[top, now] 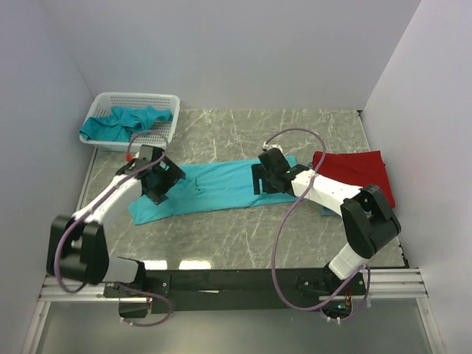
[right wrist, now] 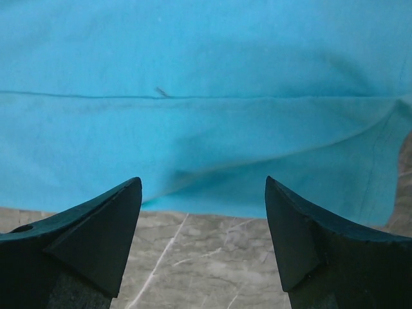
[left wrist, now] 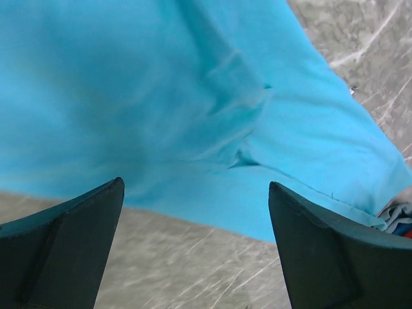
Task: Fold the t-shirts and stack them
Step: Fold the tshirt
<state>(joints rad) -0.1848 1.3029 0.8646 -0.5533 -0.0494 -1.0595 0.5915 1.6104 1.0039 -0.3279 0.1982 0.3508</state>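
Teal t-shirt (top: 214,188) lies folded into a long strip on the table (top: 295,133), under both pincers. The left gripper (left wrist: 196,187) hangs over its left end, jaws fully apart, gripping nothing. The right gripper (right wrist: 203,183) hangs over its right end, jaws wide, empty. A red t-shirt (top: 354,169) lies just right of it. Beyond the left gripper, a white basket (top: 140,98) holds more teal t-shirts (top: 122,122).

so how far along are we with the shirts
Done: a red t-shirt lies folded on the right. In hand: a teal t-shirt is spread as a long strip, with the left gripper and right gripper open at either end, holding nothing. Left: teal shirts heaped in the basket.
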